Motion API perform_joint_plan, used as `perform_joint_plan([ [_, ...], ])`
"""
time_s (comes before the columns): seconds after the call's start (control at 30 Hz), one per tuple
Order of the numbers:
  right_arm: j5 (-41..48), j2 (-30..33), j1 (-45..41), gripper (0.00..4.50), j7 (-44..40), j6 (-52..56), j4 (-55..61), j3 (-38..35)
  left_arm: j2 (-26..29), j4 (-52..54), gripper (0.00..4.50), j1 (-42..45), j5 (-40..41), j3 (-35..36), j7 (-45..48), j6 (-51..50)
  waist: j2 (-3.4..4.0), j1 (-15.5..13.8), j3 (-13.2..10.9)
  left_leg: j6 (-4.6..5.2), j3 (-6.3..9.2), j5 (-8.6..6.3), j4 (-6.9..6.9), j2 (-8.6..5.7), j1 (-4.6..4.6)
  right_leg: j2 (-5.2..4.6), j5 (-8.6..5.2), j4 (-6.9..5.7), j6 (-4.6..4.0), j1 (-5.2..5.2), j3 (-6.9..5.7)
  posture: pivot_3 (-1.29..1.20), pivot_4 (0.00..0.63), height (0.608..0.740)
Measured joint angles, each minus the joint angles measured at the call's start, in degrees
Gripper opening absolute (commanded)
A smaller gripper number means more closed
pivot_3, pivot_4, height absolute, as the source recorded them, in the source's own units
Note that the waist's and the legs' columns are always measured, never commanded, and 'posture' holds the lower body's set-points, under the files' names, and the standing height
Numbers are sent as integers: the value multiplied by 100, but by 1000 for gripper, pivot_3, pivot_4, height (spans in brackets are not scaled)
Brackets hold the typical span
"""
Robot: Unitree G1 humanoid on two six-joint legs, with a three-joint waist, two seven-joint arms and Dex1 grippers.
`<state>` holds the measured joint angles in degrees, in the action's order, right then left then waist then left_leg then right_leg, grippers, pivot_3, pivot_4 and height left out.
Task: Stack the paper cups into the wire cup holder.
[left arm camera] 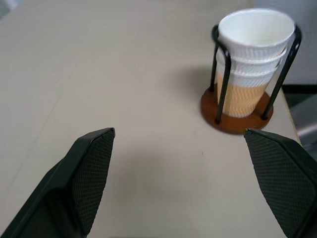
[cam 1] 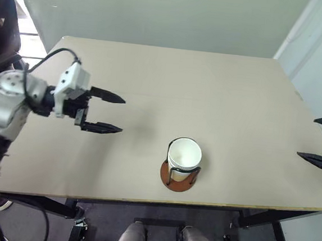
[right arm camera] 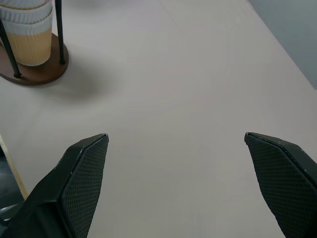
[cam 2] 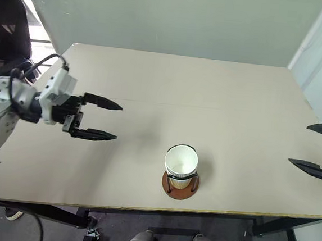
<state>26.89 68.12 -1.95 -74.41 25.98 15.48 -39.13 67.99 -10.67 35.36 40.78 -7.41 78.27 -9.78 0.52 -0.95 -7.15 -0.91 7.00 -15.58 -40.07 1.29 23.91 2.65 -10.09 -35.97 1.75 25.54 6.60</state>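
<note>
Both tools stand wide open and hold nothing: the left tool [cam 1: 112,114] hangs above the surface [cam 1: 209,85] with its two fingers pointing toward the middle, and the right tool [cam 2: 316,148] shows its two finger ends well apart at the far side. The paper cups [left arm camera: 252,59] sit nested one inside another in the wire cup holder [left arm camera: 237,118], which stands upright on the surface ahead of the left tool's fingers and a little toward the near edge, roughly between the two tools but closer to the left one; three rims can be counted in the left wrist view, so the stacking looks done. Judged from their look, the cups are very light and thin-walled, easy to crush if pinched hard, and the ribbed tan side gives better purchase than the smooth white rim; a gentle hold across the ribbed wall just under the rim would suit. The holder seems light too, with slim wire loops that a careless finger could snag, tipping the lot
</note>
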Motion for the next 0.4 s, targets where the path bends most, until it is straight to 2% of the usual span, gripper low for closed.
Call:
perform_joint_plan([
  [0.23,-105,4,-1409,4500,-7,-476,-1005,1573,120,948,4467,-1826,-13,1816,-678,-624,0,67,0,-5,-9,3,3,15,-21,4,24,-10,-39,2,-3,0,150,740],
  [0.4,-392,-98,-2233,4500,-79,-825,-1821,2388,-258,1497,4467,-2698,-203,2918,-1479,-921,2,82,1,-5,-13,3,6,37,-29,15,36,-14,-63,4,-4,0,150,740],
])
